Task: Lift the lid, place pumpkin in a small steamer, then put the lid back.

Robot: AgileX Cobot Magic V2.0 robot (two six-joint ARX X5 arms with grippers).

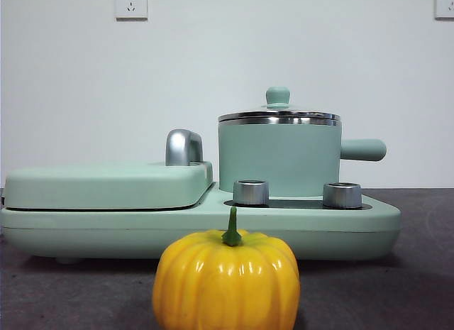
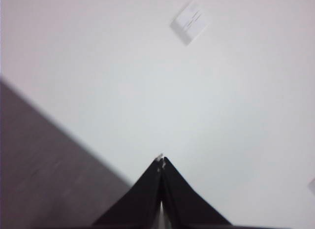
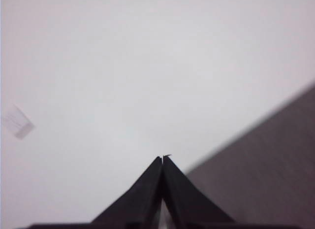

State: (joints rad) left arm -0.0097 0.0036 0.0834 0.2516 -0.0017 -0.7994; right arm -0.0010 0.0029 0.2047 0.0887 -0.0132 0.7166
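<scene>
Glass lid (image 1: 279, 115) sits on steamer (image 1: 278, 158); pumpkin (image 1: 226, 280) waits — left gripper (image 2: 161, 162) and right gripper (image 3: 162, 160) pressed together, well away, facing wall.

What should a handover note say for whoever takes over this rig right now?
Left gripper: shut, empty, pointed at the wall, away from the work.
Right gripper: shut, empty, also facing the wall.
Lid: on the steamer, which stands on the green cooker base behind two chrome knobs.
Pumpkin: upright on the table in front of the cooker.
Done: nothing yet.
Left: lift the lid, put the pumpkin in the steamer, put the lid back.
</scene>
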